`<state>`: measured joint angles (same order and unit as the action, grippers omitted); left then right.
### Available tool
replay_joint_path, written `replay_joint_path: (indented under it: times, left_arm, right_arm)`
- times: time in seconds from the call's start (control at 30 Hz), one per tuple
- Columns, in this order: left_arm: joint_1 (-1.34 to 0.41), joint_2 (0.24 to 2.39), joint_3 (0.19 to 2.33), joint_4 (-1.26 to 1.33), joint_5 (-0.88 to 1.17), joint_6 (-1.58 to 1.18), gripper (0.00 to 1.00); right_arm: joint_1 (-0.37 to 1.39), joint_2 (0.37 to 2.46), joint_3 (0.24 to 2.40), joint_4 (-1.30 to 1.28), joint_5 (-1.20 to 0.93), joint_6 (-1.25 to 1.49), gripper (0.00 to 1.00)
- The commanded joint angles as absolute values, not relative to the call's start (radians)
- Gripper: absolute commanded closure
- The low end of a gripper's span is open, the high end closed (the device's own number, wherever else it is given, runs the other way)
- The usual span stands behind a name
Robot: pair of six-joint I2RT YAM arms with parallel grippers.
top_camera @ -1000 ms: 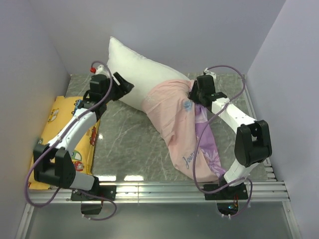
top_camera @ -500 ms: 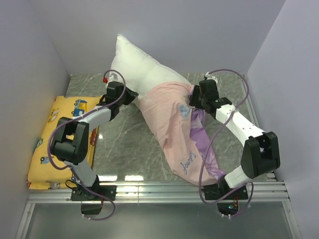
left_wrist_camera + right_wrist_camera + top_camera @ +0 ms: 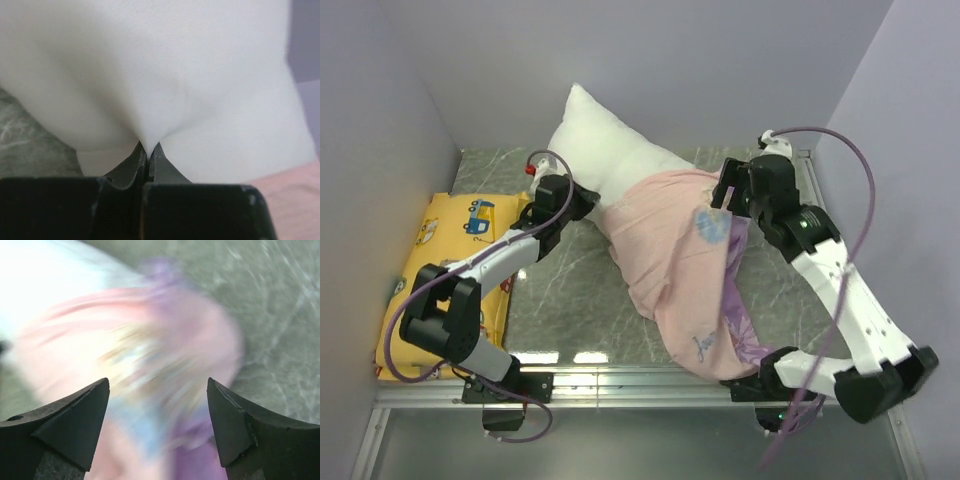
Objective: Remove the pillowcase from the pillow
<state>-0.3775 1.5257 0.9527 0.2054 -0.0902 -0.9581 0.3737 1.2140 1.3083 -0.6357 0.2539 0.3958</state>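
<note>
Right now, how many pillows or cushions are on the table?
2. The white pillow sits at the back, partly inside the pillowcase, pinched by the left hand. The yellow cushion lies flat along the left wall. More could hide under the pillowcase.

One pillow point(image 3: 605, 155), one pillowcase point(image 3: 670, 240), one yellow cushion point(image 3: 435, 240) (printed with vehicles).

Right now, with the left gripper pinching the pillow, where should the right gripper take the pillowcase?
Probably the pillowcase by its bunched pink rim beside the bare pillow, from the right: loose folds there look pinchable, and the open right gripper hovers nearest.
</note>
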Motion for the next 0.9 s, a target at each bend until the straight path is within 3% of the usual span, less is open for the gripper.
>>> replay_joint_path:
  times: [0.0, 0.27, 0.5, 0.57, 0.63, 0.67, 0.7, 0.73, 0.87]
  left_arm:
    - [-0.419, 1.433, 0.950, 0.236, -0.127, -0.985, 0.99]
    - [-0.462, 1.402, 0.954, 0.207, -0.170, -0.991, 0.99]
    - [-0.468, 1.420, 0.986, 0.184, -0.178, -0.979, 1.00]
    - [-0.468, 1.428, 1.008, 0.170, -0.176, -0.965, 0.99]
    - [-0.468, 1.436, 1.025, 0.161, -0.181, -0.953, 0.99]
    - [-0.466, 1.440, 1.046, 0.143, -0.192, -0.942, 0.99]
    - [-0.457, 1.450, 1.060, 0.135, -0.190, -0.931, 1.00]
    - [-0.451, 1.456, 1.072, 0.127, -0.190, -0.920, 0.99]
    - [-0.367, 1.480, 1.127, 0.110, -0.123, -0.902, 0.99]
  right_arm:
    - [0.494, 1.123, 1.364, -0.753, 0.357, 0.405, 0.14]
    - [0.816, 1.083, 1.114, -0.720, 0.454, 0.563, 0.10]
    - [0.821, 1.183, 0.999, -0.635, 0.514, 0.607, 0.08]
    - [0.819, 1.209, 0.993, -0.585, 0.485, 0.583, 0.12]
    - [0.812, 1.213, 0.996, -0.578, 0.486, 0.575, 0.39]
    - [0.804, 1.212, 1.015, -0.597, 0.500, 0.575, 0.56]
    - [0.784, 1.198, 1.025, -0.616, 0.521, 0.577, 0.88]
    - [0.769, 1.183, 1.034, -0.656, 0.537, 0.568, 0.98]
    - [0.616, 1.040, 1.055, -0.747, 0.571, 0.531, 1.00]
